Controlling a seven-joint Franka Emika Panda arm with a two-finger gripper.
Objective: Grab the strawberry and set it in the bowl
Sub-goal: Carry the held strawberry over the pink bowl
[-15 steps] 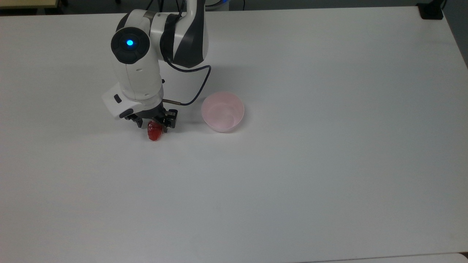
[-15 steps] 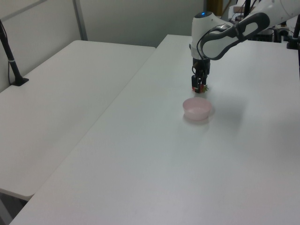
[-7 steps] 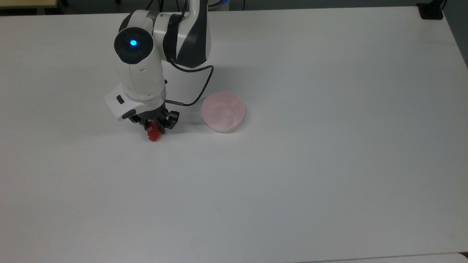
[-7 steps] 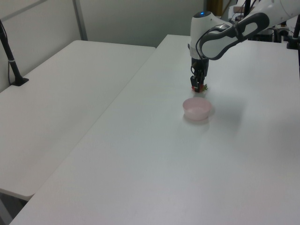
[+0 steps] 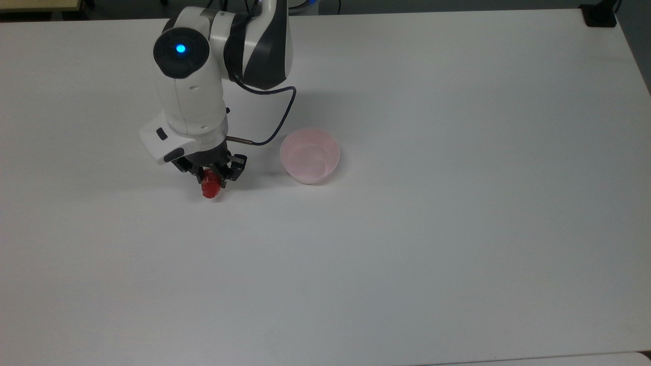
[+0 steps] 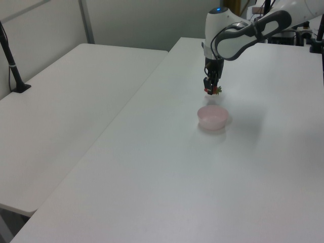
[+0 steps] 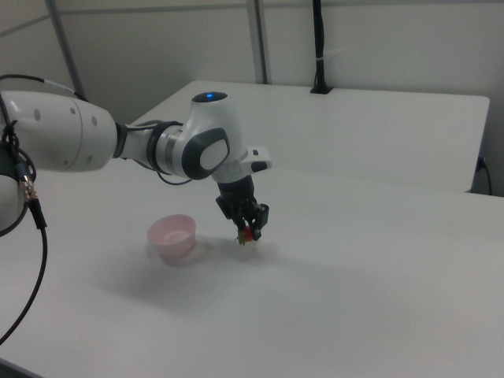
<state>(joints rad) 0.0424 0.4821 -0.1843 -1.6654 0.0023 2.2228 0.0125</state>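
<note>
The glossy red strawberry [image 5: 210, 189] hangs just above the white table, pinched between the fingers of my gripper [image 5: 210, 179], which is shut on it. Its green cap shows beside the fingers in the left view, at the strawberry [image 6: 213, 91], and it appears under the gripper [image 7: 249, 228] in the right view as a small red strawberry [image 7: 247, 234]. The pale pink bowl [image 5: 309, 155] stands upright to the top view's right of the gripper, about a bowl's width away. It sits in front of the gripper as the bowl [image 6: 212, 117] in the left view, and as the bowl [image 7: 172, 237] in the right view.
The white table [image 5: 407, 229] stretches wide around the bowl. A second white table [image 6: 66, 106] stands alongside at the left view's left. A dark cable [image 5: 277, 119] loops from the wrist toward the bowl. A black post base [image 5: 600, 15] sits at the top view's far right corner.
The gripper closed on the strawberry and has risen slightly, lifting the strawberry off the table. The bowl has not moved.
</note>
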